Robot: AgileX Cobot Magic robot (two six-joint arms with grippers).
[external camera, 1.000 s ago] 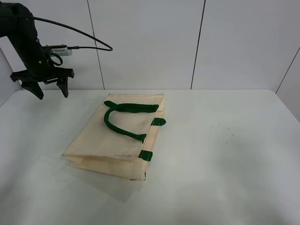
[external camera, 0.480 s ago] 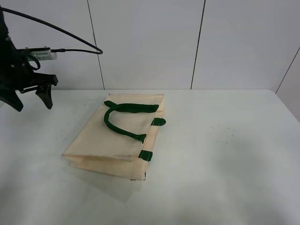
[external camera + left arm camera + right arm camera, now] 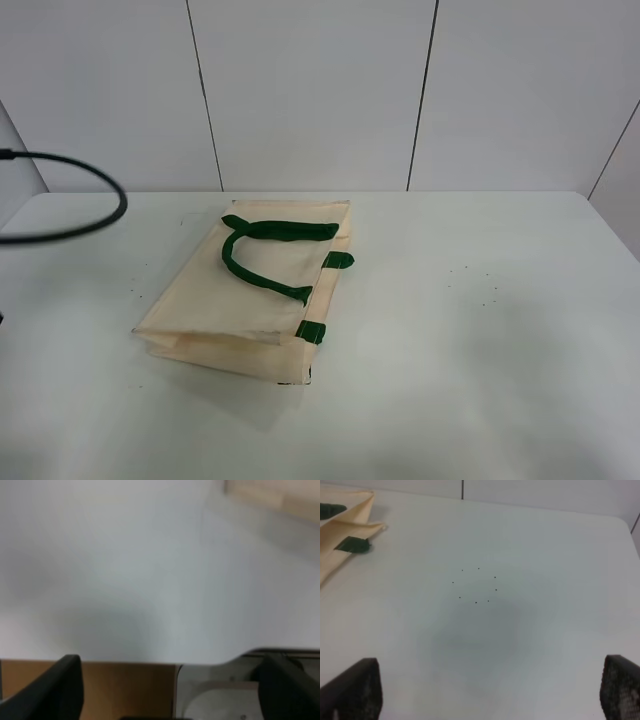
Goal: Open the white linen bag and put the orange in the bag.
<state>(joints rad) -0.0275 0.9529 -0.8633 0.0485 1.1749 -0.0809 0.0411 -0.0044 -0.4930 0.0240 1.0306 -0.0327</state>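
The white linen bag (image 3: 255, 290) lies flat and closed on the white table (image 3: 480, 330), its dark green handles (image 3: 262, 250) resting on top. A corner of the bag shows in the right wrist view (image 3: 337, 535) and a blurred strip of it in the left wrist view (image 3: 272, 494). The orange is not in view. My left gripper (image 3: 172, 690) is open and empty over the table's front edge, outside the exterior view. My right gripper (image 3: 487, 692) is open and empty above bare table to the right of the bag.
A black cable (image 3: 80, 225) loops in from the left edge of the exterior view. In the left wrist view the table's edge (image 3: 150, 661) shows, with brown floor (image 3: 125, 685) below it. Small dark specks (image 3: 476, 585) mark the table right of the bag.
My left arm has swung away to the left and out of the exterior view; only its cable still shows. The bag has not moved.
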